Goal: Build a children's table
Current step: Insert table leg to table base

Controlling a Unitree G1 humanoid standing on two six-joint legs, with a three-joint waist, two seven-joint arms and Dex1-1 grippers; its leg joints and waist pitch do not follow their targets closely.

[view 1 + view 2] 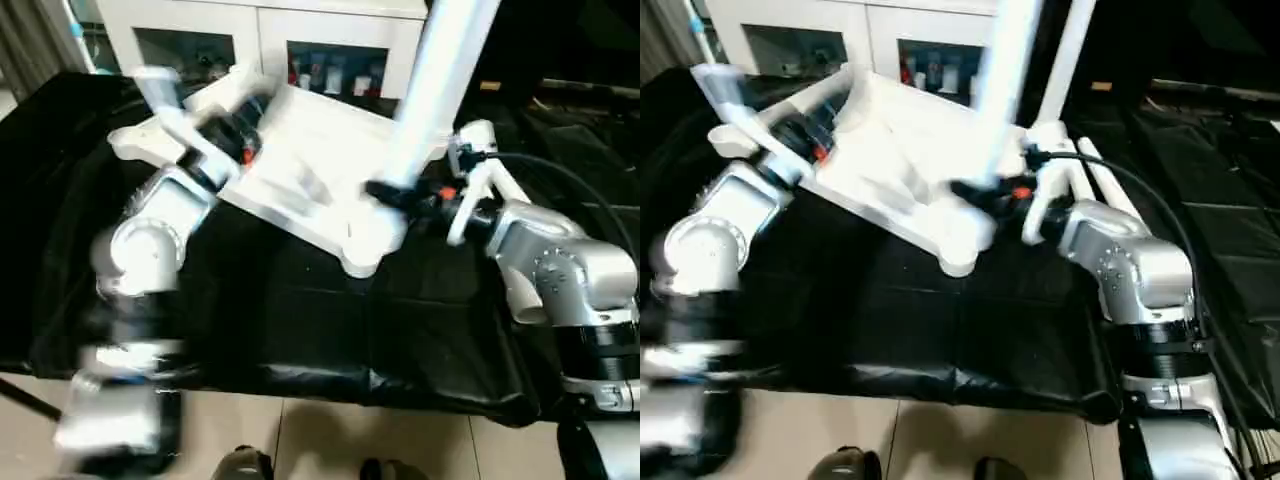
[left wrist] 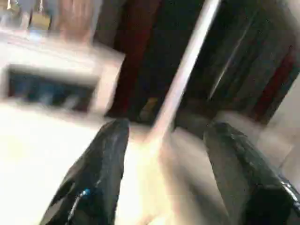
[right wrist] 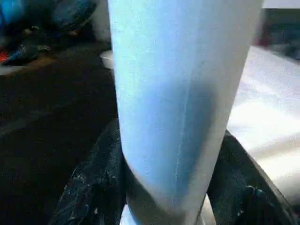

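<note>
— Leg (image 1: 437, 80) is in the air near the tabletop (image 1: 310, 160)'s near-right socket, right gripper (image 3: 164, 187) clamped around it.
— Keep it plumb, lower it into the socket. Left gripper (image 2: 161, 187) hangs open over the top's far left, empty.

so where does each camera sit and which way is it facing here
Left and right eye views: on the head, looking forward and down at the table top on black cloth; both silver forearms show.
Left wrist view: on the left arm, looking along its open left gripper over the top toward the cabinet.
Right wrist view: on the right arm, looking at the leg clamped by the right gripper.
Shared: that upright leg shows in the eye views and the right wrist view.
</note>
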